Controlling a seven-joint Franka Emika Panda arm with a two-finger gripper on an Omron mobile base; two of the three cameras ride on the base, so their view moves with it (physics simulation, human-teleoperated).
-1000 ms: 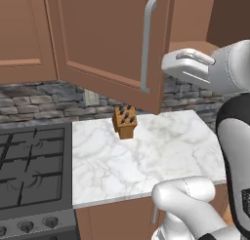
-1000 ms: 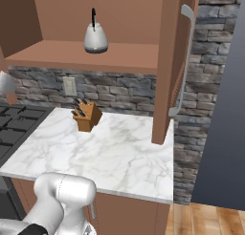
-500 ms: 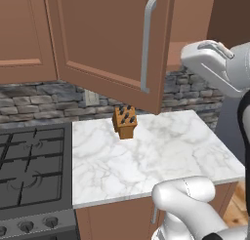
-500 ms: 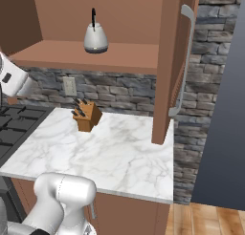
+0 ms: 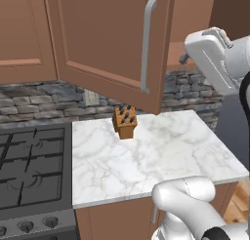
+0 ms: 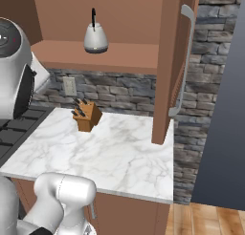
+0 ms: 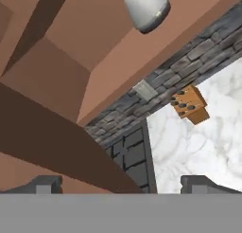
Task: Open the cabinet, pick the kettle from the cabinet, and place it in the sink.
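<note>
The cabinet's door [image 5: 105, 39] stands open, its long silver handle [image 5: 148, 44] facing me; from the right base view the door [image 6: 172, 62] is seen edge-on. The silver-grey kettle [image 6: 95, 38] with its black handle sits upright on the cabinet shelf [image 6: 119, 57]. In the hand view the kettle [image 7: 146, 7] is at the top, well ahead of my gripper [image 7: 123, 184], which is open and holds nothing. My white hand [image 5: 212, 51] hovers high, right of the door, at shelf height. The sink is out of view.
A wooden knife block [image 5: 124, 121] stands at the back of the marble counter [image 5: 156, 156], near a wall outlet [image 6: 70, 86]. A black gas stove [image 5: 29, 166] adjoins the counter on the left. The stone backsplash runs behind.
The hand has swung right and turned toward the open cabinet; in the right base view the arm has come in from the left edge. Door and kettle have not moved.
</note>
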